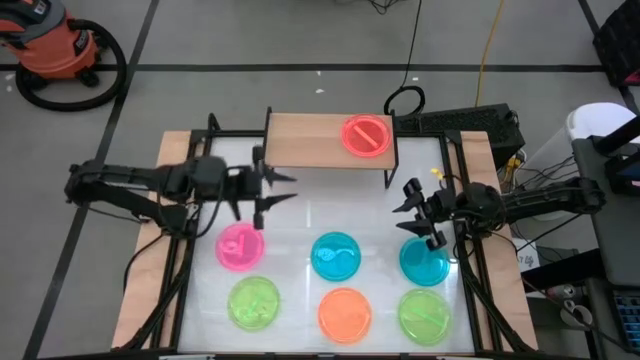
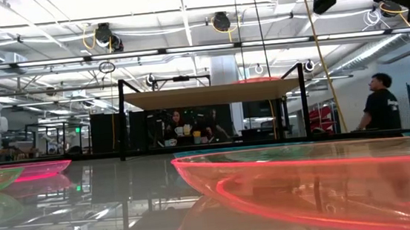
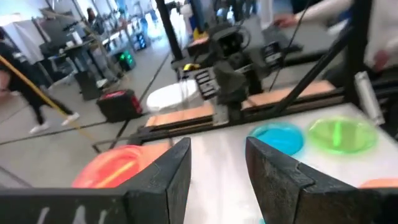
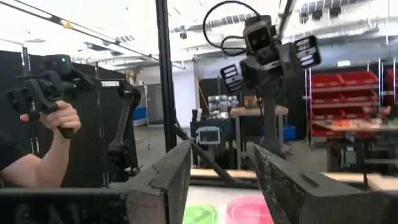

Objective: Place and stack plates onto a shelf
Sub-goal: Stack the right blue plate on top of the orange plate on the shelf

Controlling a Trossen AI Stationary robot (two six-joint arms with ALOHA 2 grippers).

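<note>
one pink plate on shelf; six plates on table.

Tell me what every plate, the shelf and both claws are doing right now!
Round translucent red-pink plastic plate: lying flat on the shelf.
Low light-wood shelf: holds that one plate.
Six other round translucent plastic plates, such as the pink one: flat on the white table, unstacked.
Left claw: open, empty, raised.
Right claw: open, empty, raised.

A robotics lab or workshop: red parts bins on shelving, workbenches, ceiling pipes, a shop vacuum.
</note>
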